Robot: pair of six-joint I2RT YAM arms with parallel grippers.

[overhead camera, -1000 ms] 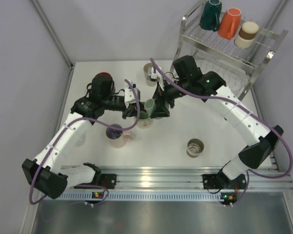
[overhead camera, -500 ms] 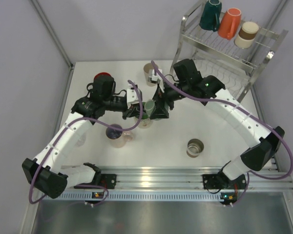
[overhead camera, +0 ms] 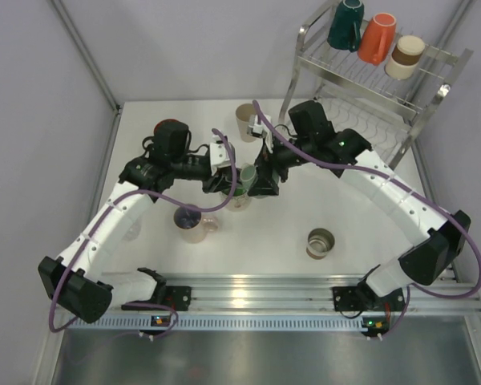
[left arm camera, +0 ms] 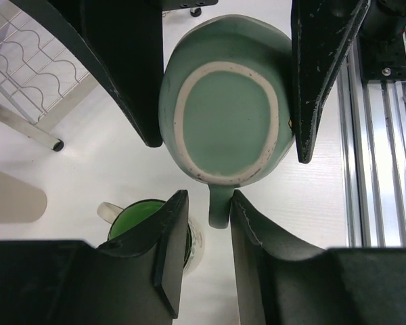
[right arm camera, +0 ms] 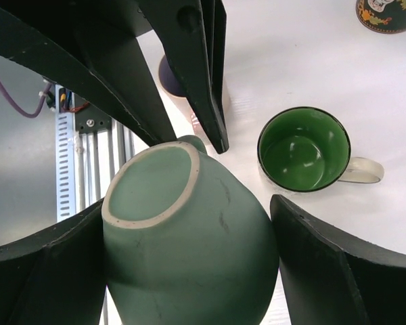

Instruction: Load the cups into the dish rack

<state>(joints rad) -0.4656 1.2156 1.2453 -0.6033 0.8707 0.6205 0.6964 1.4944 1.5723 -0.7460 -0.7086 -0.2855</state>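
Tools: two, meeting over the middle of the counter (overhead camera: pixel 293 216). The left tool (overhead camera: pixel 227 178) comes in from 9 o'clock and the right tool (overhead camera: pixel 263 178) from 3 o'clock.
Left tool grip: loose and partly open. Its two fingers (left arm camera: pixel 169 257) stand a little apart with the cup's handle (left arm camera: pixel 220 206) between them. White counter shows in the gap on one side of the handle.
Right tool grip: closed on the mint cup (right arm camera: pixel 189 237). Its fingers (right arm camera: pixel 325 271) press on both sides of the round body.
Mint cup: up off the counter, near the middle. It is tipped over so its pale bottom ring faces both wrist cameras.
Green-lined cup (right arm camera: pixel 304 150): stands on the counter with its mouth up. It is just below the mint cup, at 6 o'clock from it in the top view.
Pinkish cup (overhead camera: pixel 194 224): on the counter at 8 o'clock from the mint cup, close to the left arm (overhead camera: pixel 120 212).
Beige cup (overhead camera: pixel 245 122): on the counter at 12 o'clock from the mint cup, toward the back edge.
Steel cup (overhead camera: pixel 321 242): on the counter at 5 o'clock from the mint cup, well apart from both tools.
Dish rack (overhead camera: pixel 361 76): in the far corner at 2 o'clock.
Top shelf of the rack: three cups sit in a row, the dark teal cup (overhead camera: pixel 346 22), the orange cup (overhead camera: pixel 377 37) and the white-and-brown cup (overhead camera: pixel 405 54).
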